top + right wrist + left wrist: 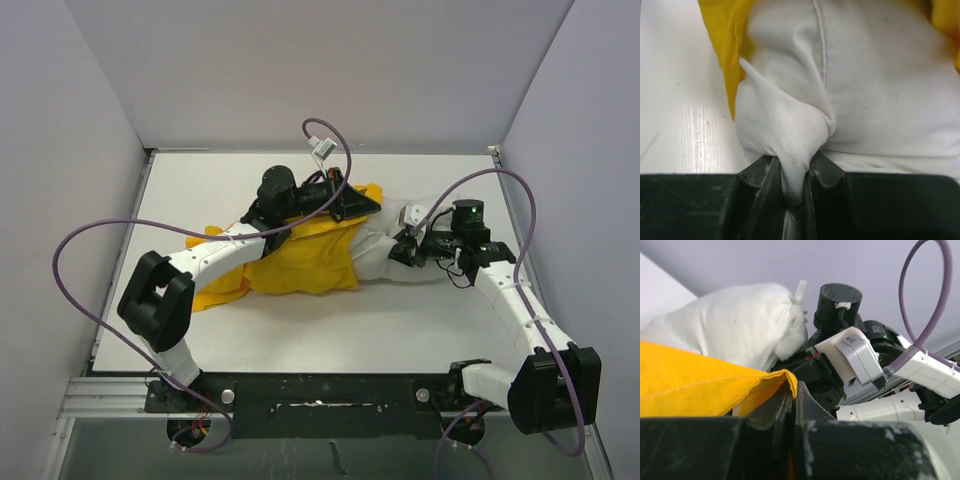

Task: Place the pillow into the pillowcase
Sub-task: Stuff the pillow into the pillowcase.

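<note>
The yellow pillowcase lies mid-table with the white pillow partly inside, its right end sticking out of the mouth. My left gripper is at the mouth's far edge. In the left wrist view it is shut on the pillowcase's yellow hem, with the pillow bulging behind. My right gripper is at the pillow's exposed end. In the right wrist view it is shut on a bunched fold of the pillow, and the pillowcase edge shows on the upper left.
The white table is boxed in by grey walls on the left, back and right. Purple cables loop over both arms. The right arm's wrist sits close in front of my left gripper.
</note>
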You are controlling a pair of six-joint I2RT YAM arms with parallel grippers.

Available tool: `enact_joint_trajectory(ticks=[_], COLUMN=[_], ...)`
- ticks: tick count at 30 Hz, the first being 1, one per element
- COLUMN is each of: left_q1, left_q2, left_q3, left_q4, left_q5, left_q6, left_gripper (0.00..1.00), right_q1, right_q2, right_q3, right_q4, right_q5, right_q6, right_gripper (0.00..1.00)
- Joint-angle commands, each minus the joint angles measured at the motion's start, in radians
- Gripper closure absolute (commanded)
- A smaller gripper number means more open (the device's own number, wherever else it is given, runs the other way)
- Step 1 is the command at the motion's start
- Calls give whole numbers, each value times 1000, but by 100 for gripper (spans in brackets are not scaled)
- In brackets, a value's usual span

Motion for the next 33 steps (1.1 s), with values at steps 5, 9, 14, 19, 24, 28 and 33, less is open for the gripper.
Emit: enact_joint_trajectory(ticks=[5, 9, 14, 19, 24, 28, 33], left_q1=[23, 33, 20, 16, 15, 11, 1], left_q2=[217, 231, 168, 137, 78, -7, -101], left_q3=[-206, -313, -374, -426, -453, -419, -257], left_q4=[505, 601, 478, 465, 498, 413, 231], left_q5=[56, 72, 63, 48, 39, 59, 88], left_q6=[-202, -219, -85, -30, -21, 27, 150], left_gripper=[100, 100, 100, 100, 100, 100, 100], right_q1=[-17, -79, -114, -116, -62, 19, 59], right_q2=[71, 136, 161, 102, 163, 233, 281], right_q3=[69, 279, 552, 585, 371, 202, 186], right_q4=[-447, -960, -1262, -769, -486, -207, 26], right_q5=[-255, -278, -215, 18, 311, 486, 345], right_q6=[-549, -958, -967, -409, -380, -351, -68], right_gripper=[58, 41, 25, 3, 1, 9, 85])
